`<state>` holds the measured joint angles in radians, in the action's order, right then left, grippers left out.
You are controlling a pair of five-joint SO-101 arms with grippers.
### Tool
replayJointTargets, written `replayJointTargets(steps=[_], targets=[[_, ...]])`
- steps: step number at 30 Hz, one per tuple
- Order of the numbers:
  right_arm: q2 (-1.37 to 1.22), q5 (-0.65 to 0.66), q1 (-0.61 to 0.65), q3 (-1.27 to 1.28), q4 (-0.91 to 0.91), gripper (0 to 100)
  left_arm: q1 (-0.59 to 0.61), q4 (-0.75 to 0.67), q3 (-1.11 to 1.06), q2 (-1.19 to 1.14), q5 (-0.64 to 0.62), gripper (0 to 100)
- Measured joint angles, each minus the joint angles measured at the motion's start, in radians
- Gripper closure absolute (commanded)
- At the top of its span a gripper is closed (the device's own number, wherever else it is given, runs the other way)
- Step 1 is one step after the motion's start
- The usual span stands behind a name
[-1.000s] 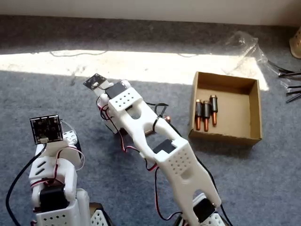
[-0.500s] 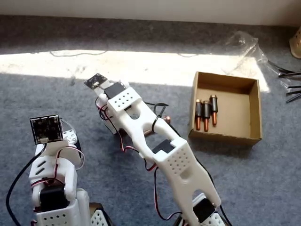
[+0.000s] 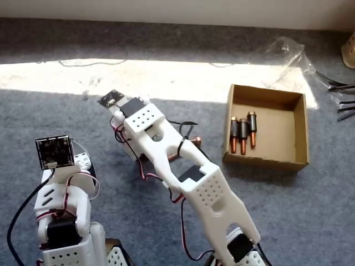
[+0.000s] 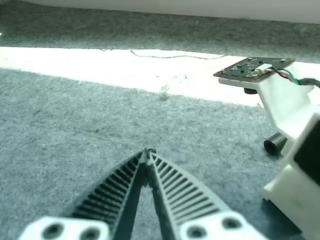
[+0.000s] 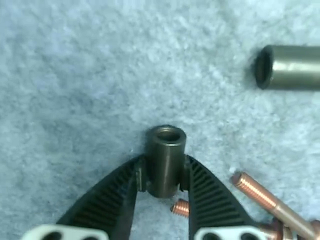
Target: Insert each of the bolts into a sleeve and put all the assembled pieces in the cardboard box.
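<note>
My right gripper (image 5: 162, 172) is part open around a dark sleeve (image 5: 165, 150), which stands upright on the grey carpet with its bore showing. Beside it lie a second sleeve (image 5: 290, 67) on its side and two copper bolts (image 5: 255, 194), one end poking out between the fingers (image 5: 181, 207). In the high view the right arm (image 3: 166, 149) stretches over this spot, with a bolt head (image 3: 195, 139) beside it. The cardboard box (image 3: 266, 94) to the right holds three assembled pieces (image 3: 243, 133). My left gripper (image 4: 146, 154) is shut and empty, well above the carpet, short of the loose sleeve (image 4: 275, 144).
A sunlit strip crosses the carpet behind the arms. A crumpled plastic bag (image 3: 284, 51) and dark tools (image 3: 341, 102) lie beyond the box at the far right. A thin cable (image 4: 170, 55) runs along the sunlit strip. The left arm (image 3: 61, 210) stands at the lower left.
The right arm has barely moved over the carpet. The left arm and the box contents have not moved.
</note>
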<state>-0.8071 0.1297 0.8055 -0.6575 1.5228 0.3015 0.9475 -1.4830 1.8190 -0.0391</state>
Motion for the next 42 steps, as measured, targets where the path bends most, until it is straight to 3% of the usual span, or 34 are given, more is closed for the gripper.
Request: replayJointTargets(steps=[23, 37, 42], targets=[[0.000, 0.000, 0.017, 0.000, -0.011, 90.4, 0.000, -0.002, -0.008, 0.000, 0.000, 99], [0.000, 0.038, 0.017, 0.000, -0.032, 90.3, 0.002, -0.074, -0.060, 0.000, 0.000, 99], [-0.017, 0.086, 0.025, -0.002, -0.032, 95.0, 0.002, -0.074, -0.060, 0.000, 0.000, 99]])
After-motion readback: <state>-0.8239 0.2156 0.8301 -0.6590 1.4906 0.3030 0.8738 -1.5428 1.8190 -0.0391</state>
